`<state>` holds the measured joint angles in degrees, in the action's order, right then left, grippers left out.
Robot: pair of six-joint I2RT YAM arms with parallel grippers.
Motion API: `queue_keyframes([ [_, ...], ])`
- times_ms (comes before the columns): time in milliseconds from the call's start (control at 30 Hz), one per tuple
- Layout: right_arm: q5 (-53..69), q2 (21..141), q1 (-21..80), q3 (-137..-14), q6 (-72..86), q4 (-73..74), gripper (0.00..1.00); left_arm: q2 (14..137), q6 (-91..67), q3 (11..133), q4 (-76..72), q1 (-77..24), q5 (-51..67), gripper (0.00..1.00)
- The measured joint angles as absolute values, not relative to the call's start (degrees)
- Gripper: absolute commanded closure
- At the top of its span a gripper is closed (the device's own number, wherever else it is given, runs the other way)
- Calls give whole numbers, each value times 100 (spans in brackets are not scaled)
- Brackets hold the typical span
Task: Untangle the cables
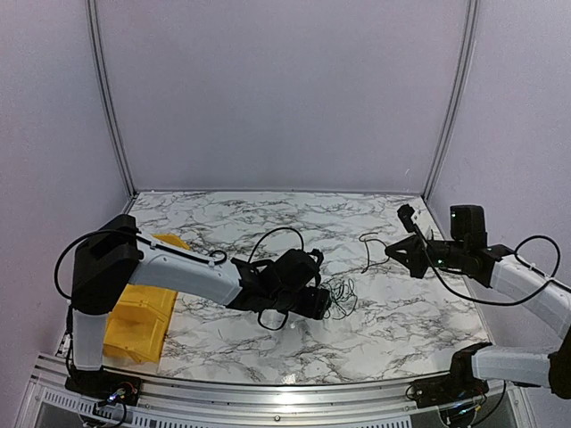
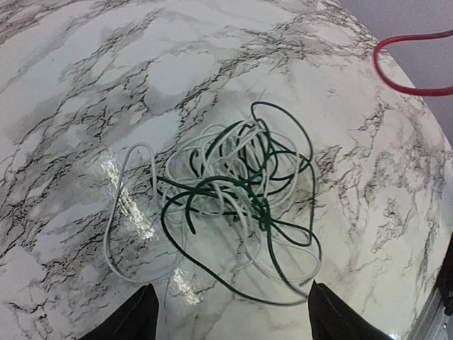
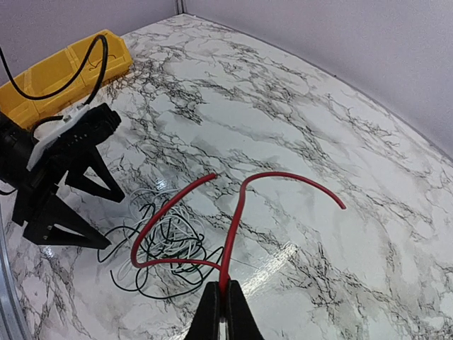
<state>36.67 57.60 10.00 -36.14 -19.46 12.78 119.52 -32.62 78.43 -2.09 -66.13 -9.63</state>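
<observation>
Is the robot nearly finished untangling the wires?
Not yet. Done: the red cable looks clear of the tangle. In hand: the right gripper is shut on that red cable, and the left gripper hangs open just above the tangle. Left: the white and dark cables in it are all knotted together, so most of the job remains.

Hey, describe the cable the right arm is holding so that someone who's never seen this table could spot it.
On the marble table, find the right gripper, pinched shut on one loose cable. It is the only red one. The tangled wires below the open left gripper are white and dark.
</observation>
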Motion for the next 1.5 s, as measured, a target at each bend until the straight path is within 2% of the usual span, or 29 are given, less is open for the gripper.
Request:
queue_keyframes([
  [233,3734,5798,1000,-3562,-1949,1243,100,11100,-3041,7481,-790,-6674,-969,26],
  [400,3865,5802,1000,-3522,-1951,1227,100,10960,-3046,7483,-1361,-6663,-963,26],
  [800,4230,5833,1000,-3518,-1994,1240,100,12162,-3232,8899,-1723,-6663,-148,34],
  [967,4257,5813,1000,-3498,-2001,1247,100,12468,-3441,9115,-1769,-6641,-67,56],
  [1133,4257,5806,1000,-3496,-2016,1249,100,12477,-3555,9039,-1833,-6534,-246,99],
  [1333,4259,5822,1000,-3496,-2018,1251,100,12116,-3544,8215,-1946,-6329,-646,100],
  [1433,4246,5828,1000,-3496,-2012,1251,76,11673,-3531,7596,-2058,-6270,-932,100],
  [1500,4182,5828,998,-3496,-1968,1249,69,11343,-3448,7314,-2075,-6250,-1085,100],
])
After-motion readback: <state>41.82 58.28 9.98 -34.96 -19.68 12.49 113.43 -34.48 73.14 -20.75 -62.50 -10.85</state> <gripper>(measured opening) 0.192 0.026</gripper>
